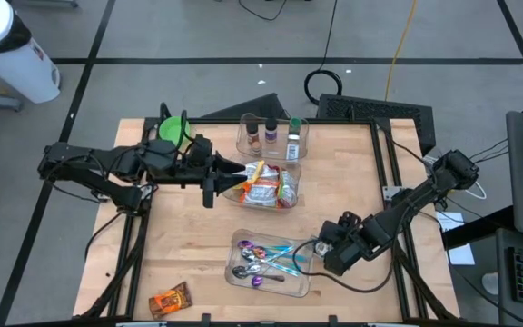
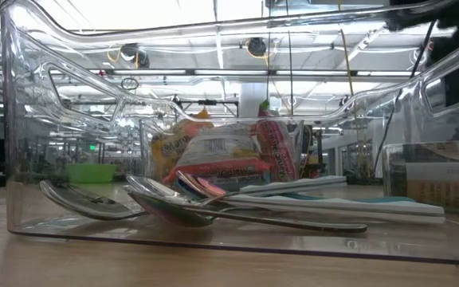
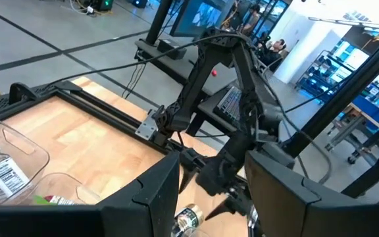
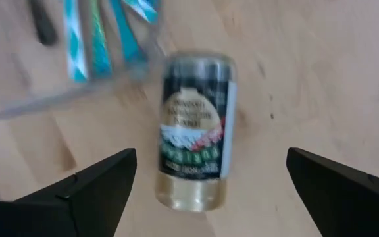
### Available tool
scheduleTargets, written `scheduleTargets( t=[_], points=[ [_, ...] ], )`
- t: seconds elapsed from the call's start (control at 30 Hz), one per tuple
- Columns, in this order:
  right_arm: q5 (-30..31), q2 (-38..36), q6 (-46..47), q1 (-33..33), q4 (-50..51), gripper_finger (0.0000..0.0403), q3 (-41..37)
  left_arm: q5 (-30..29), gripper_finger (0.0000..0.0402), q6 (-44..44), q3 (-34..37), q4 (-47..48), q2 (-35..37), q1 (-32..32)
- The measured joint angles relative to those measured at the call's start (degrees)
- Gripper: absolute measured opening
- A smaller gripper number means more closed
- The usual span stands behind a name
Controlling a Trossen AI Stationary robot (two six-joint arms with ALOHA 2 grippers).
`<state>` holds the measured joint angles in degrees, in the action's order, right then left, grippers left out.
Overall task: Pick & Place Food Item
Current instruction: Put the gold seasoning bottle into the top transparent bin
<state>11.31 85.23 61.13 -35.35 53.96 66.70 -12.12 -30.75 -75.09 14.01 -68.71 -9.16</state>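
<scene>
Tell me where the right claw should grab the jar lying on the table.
Grip the jar across its round middle, coming straight down. It lies on its side on bare wood beside the cutlery tray, and the right claw is open, its fingers on either side of it.

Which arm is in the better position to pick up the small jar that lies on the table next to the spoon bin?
The right arm. Its open pincer hangs directly over the jar, which lies on the wood beside the spoon bin. The left pincer is far away, at the snack bin.
</scene>
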Motion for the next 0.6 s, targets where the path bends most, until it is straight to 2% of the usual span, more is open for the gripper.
scheduleTargets(
  t=[0.3,0.6],
  points=[
    [-6.47,0.00,3.30,0.00,-13.16,0.0384,-8.83,-1.55,0.0179,0.20,0.00,-0.03,0.00,0.04],
    [-7.05,0.00,5.75,0.02,-15.75,0.0384,-15.51,-4.34,0.0179,0.45,0.00,0.91,0.00,0.15]
  ],
)
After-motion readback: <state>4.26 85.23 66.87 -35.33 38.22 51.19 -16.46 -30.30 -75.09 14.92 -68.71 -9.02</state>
